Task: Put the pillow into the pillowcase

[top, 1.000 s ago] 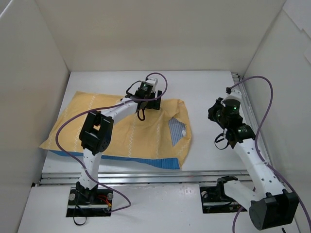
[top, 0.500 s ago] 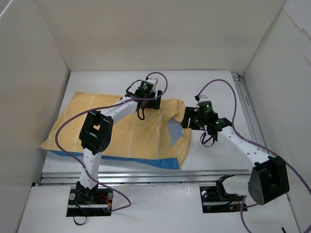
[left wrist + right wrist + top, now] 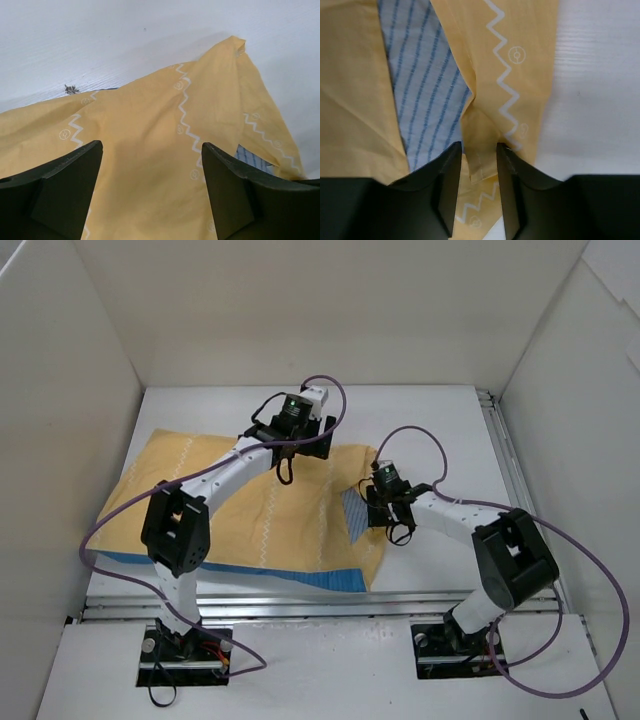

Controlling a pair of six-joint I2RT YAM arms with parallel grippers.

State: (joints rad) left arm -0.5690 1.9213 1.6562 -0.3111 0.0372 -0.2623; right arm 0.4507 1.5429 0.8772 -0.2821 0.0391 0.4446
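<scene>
The pillowcase (image 3: 250, 510) lies flat on the white table, yellow-orange face up, with a blue strip along its near edge. At its right end a patch of pale blue-striped cloth (image 3: 357, 510) shows in the opening; the pillow itself does not show. My left gripper (image 3: 300, 445) hangs over the pillowcase's far edge (image 3: 150, 125), jaws wide open and nothing between them. My right gripper (image 3: 372, 506) is at the opening. Its fingers (image 3: 445, 185) stand narrowly apart on either side of a hemmed yellow flap (image 3: 482, 160), beside the striped cloth (image 3: 425, 90).
White walls close the table on the left, back and right. A metal rail (image 3: 300, 605) runs along the near edge and another (image 3: 497, 440) along the right side. Purple cables loop above both arms. Bare table (image 3: 600, 90) lies right of the pillowcase.
My right arm has swung in from the right side to the pillowcase's opening and its jaws now straddle the hem flap. The left gripper has shifted slightly and stays open.
</scene>
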